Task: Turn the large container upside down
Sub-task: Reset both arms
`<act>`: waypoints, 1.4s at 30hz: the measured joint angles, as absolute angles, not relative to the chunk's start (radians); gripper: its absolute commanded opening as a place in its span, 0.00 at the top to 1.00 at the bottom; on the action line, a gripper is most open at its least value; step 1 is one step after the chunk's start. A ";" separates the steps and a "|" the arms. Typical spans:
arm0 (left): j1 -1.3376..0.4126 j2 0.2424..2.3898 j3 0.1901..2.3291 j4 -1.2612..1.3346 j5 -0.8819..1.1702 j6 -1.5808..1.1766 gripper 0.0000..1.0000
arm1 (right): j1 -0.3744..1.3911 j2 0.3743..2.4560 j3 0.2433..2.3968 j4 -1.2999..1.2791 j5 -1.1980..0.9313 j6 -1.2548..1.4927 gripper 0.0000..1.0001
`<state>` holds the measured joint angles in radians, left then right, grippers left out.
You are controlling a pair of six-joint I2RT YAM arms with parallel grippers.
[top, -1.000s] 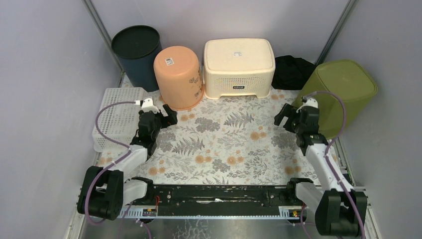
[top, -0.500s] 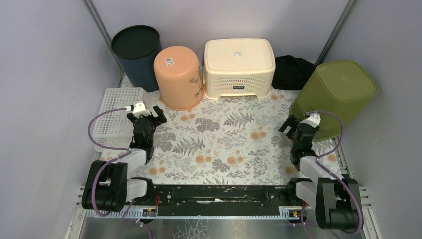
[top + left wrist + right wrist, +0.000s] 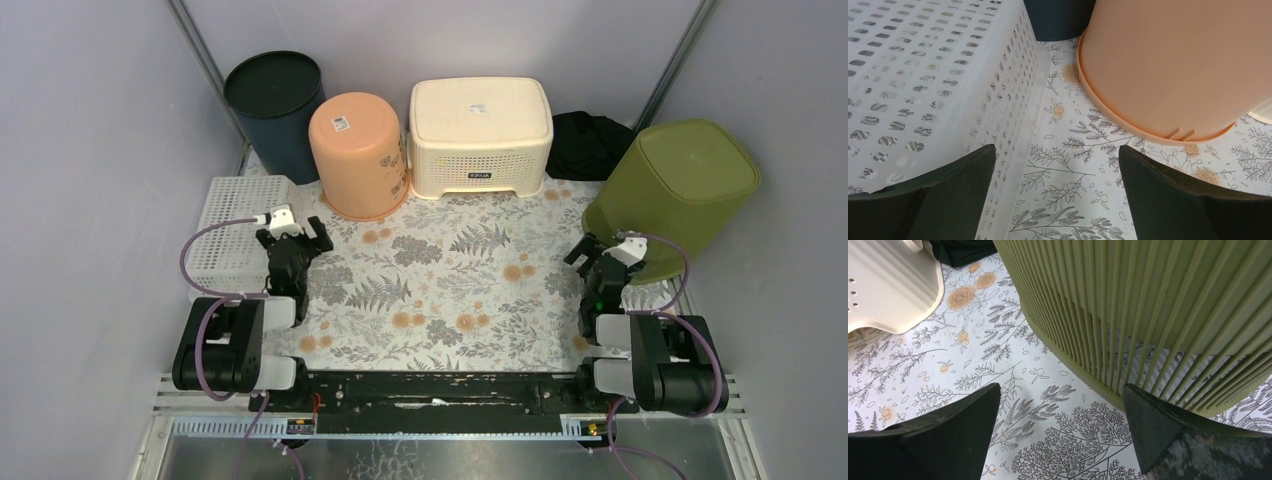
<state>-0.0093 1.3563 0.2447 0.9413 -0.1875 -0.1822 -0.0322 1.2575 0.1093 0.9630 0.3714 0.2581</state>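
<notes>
Large green container (image 3: 680,190) sits bottom-up: the flip looks done.
Left end effector (image 3: 293,236) and right end effector (image 3: 600,254) gape empty; no further move seems needed.

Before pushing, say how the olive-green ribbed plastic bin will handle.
The olive-green ribbed plastic bin is probably light for its size. Its ribbed walls likely keep it stiff. Sitting on its rim, it should slide, not roll.

High above the near edge, looking down over the whole flowered cloth (image 3: 450,290). Left wrist: low, close, facing the white basket (image 3: 923,75) and orange bucket (image 3: 1173,65). Right wrist: low, close against the green bin (image 3: 1158,305). Shared overhead: all five containers.
</notes>
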 measured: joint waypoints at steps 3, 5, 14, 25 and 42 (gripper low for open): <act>-0.009 1.375 0.231 0.973 -0.187 -0.181 0.00 | -0.031 1.315 0.084 1.077 0.374 0.251 0.01; -0.009 1.384 0.227 0.989 -0.187 -0.181 0.00 | -0.031 1.370 0.059 1.187 0.370 0.238 0.01; -0.008 1.433 0.144 1.190 -0.163 -0.175 0.00 | -0.031 1.414 0.035 1.323 0.287 0.178 0.00; -0.004 1.506 0.211 1.224 -0.079 -0.139 0.00 | -0.009 1.519 0.177 1.261 0.214 0.105 0.01; -0.004 1.510 0.213 1.172 -0.022 -0.116 0.00 | -0.006 1.519 0.187 1.201 0.213 0.086 0.01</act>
